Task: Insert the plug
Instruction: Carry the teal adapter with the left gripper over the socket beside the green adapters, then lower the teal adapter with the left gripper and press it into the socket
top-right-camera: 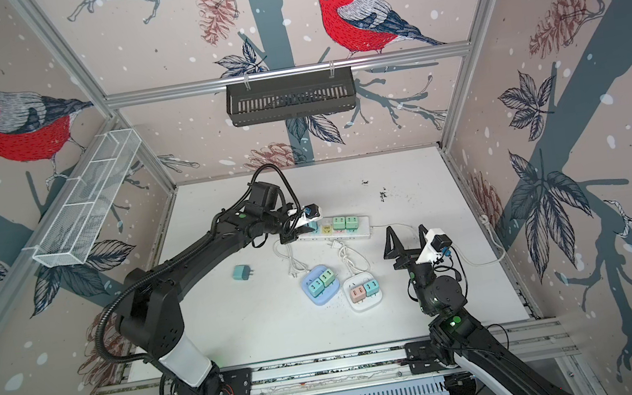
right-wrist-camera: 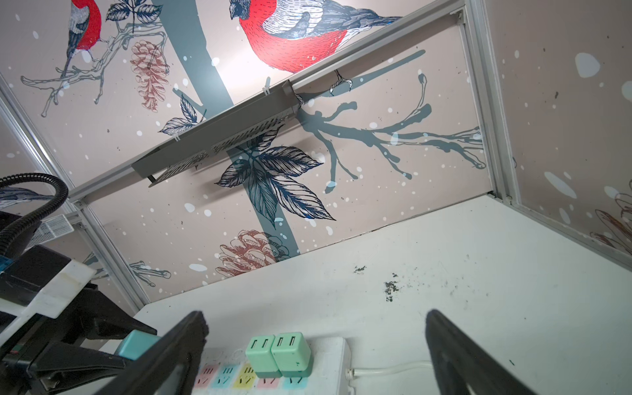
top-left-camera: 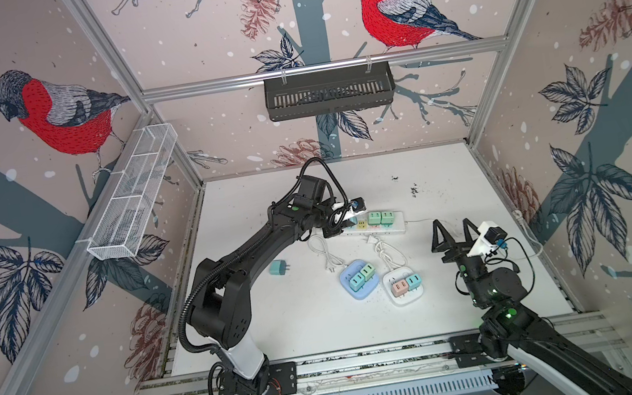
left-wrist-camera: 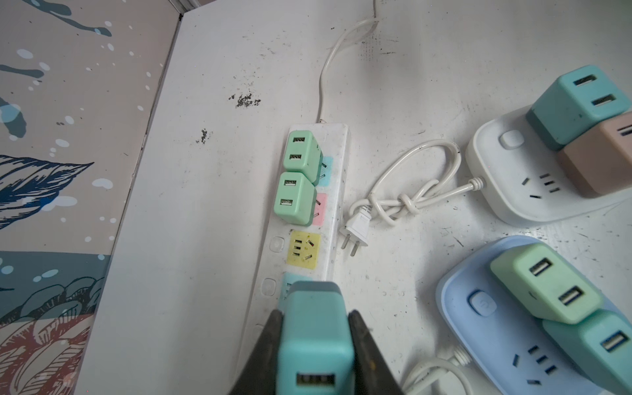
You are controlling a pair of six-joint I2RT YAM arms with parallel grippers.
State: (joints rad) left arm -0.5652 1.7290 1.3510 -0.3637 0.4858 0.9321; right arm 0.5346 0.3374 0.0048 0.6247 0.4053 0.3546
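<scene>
A loose teal charger (top-left-camera: 276, 268) lies on the table (top-left-camera: 282, 329), well left of the white power strip (left-wrist-camera: 335, 191). The left gripper (left-wrist-camera: 316, 316) pinches a teal plug (left-wrist-camera: 314, 345) at the strip's blue socket, next to its yellow socket (left-wrist-camera: 303, 253); prong seating is hidden. The right gripper (top-left-camera: 451, 225) hangs spread wide near the strip's right end.

No legible text, labels, brands or numbers, marks on power strip (left-wrist-camera: 338, 205) switch (left-wrist-camera: 277, 244) too faint to read
</scene>
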